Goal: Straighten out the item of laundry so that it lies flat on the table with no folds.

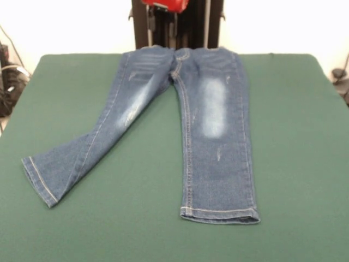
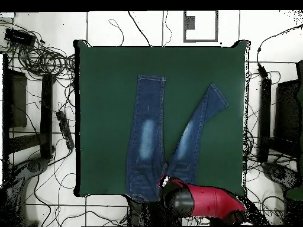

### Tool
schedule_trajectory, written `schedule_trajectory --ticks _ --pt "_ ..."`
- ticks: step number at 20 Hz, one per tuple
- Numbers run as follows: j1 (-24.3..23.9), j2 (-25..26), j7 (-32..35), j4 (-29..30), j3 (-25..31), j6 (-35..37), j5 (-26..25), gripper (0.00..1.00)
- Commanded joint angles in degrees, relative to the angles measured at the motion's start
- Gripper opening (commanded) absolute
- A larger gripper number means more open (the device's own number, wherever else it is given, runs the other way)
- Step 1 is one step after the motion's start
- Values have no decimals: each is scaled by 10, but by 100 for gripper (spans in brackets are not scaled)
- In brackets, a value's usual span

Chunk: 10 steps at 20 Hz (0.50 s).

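A: Where are the jeans?
B: Flat on the table, legs spread, waistband at the robot-side edge.
A: Gripper?
B: Open, above the waistband.

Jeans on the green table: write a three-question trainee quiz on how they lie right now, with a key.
1. True or false: both legs of the jeans lie parallel.
2. Which end of the jeans reaches the table edge beside the robot arm: A waistband, B cuffs, C neither?
3. Fill in: in the front view, the leg on the picture's left is ____ outward from the other.

Key:
1. False; one leg lies straight, the other angles away.
2. A
3. splayed
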Motion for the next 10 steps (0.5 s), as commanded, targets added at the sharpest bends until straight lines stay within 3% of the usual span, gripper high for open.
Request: schedule_trajectory --ticks 1,10 --pt "31 -21 -16 -113 102 109 61 100" --pt "48 44 1 -228 97 128 66 100"
